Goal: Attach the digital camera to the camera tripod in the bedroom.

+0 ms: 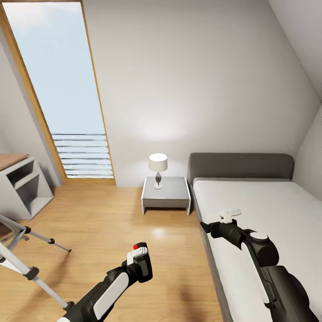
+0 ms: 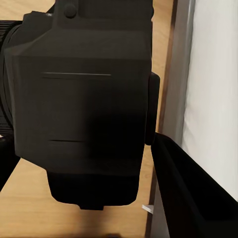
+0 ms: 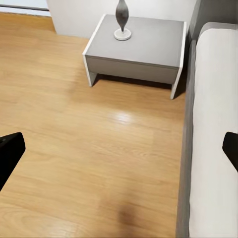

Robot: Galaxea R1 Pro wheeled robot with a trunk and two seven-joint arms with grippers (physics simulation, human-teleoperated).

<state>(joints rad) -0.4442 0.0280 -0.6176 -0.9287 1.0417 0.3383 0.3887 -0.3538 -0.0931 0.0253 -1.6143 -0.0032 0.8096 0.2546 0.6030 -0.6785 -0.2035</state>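
Digital camera [image 2: 82,104] sat clamped in the left pincer [image 1: 139,259], held above the wood floor [image 1: 134,223], its red button up. The right pincer [image 1: 229,216] hung with fingers spread and nothing between them, over the bed [image 1: 268,210] edge. The camera tripod [image 1: 27,264] stood near, at the robot's left. Best to turn left, keep the camera level and bring its base squarely over the tripod head.
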